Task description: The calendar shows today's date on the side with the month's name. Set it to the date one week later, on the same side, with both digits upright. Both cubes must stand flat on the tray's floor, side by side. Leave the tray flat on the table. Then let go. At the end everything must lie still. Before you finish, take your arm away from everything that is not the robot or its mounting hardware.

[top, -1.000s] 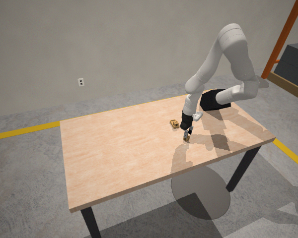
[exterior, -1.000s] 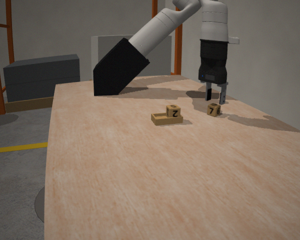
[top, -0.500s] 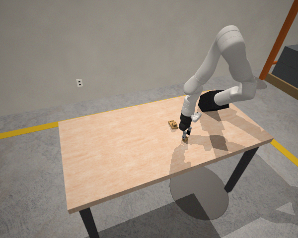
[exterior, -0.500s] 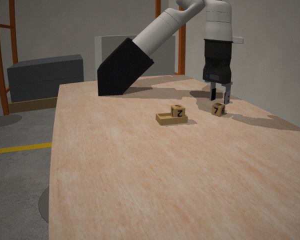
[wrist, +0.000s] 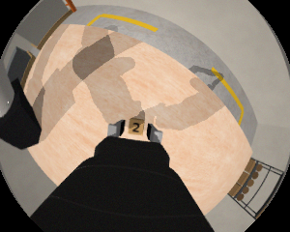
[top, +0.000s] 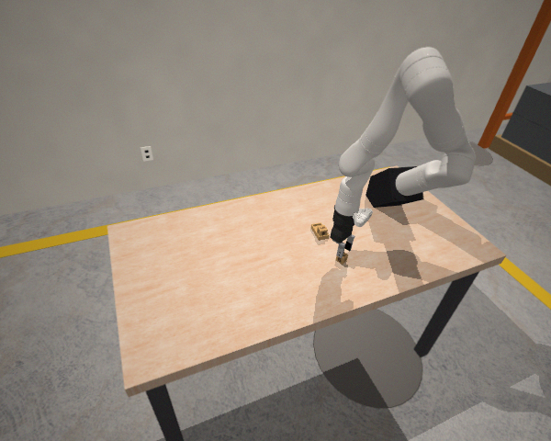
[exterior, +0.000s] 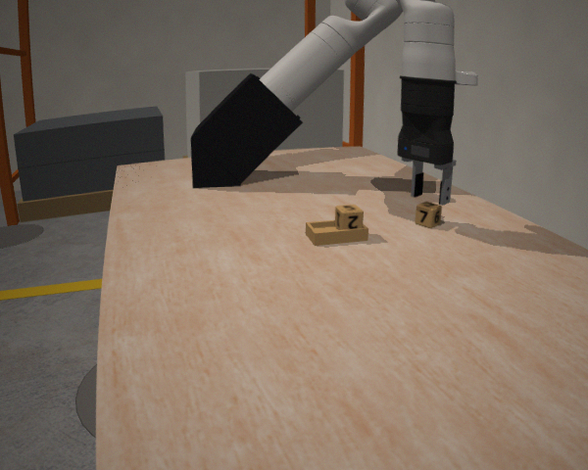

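The arm (top: 422,99) is built of smooth, rounded off-white links with thin seam lines at the joints, rising from a black angular base (exterior: 238,133). Its black wrist housing carries a small blue dot, a white side tab, and two slim grey fingers (exterior: 446,184)
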